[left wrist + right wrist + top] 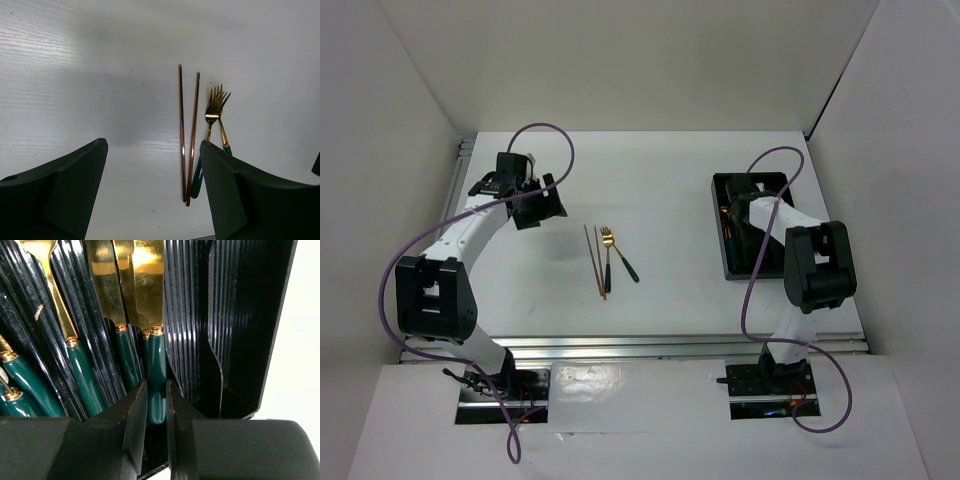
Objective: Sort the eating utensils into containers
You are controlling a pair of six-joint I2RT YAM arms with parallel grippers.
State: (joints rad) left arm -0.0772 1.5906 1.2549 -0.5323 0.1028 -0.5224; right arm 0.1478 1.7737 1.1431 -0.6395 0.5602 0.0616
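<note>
**Top external.** The black tray sits on the right side of the white table, and the right gripper is down inside it. Two chopsticks and two forks lie mid-table, just beside each other. The left gripper hovers to their left, apart from them.

**Left wrist.** The left gripper has its jaws spread wide with nothing between them. The chopsticks are thin, glossy brown rods that meet at the near end. The forks have overlapping gold tines, and their teal handles are partly hidden behind the right finger.

**Right wrist.** The right gripper pinches the glossy teal handle of the held utensil. It sits low in a ribbed compartment of the tray, beside other utensils with gold heads.

Judgement: let go only once the handle lies along the groove, then lift straight up. Smooth enamel on hard plastic may slide, and the fingers could drag the neighbouring utensils.
</note>
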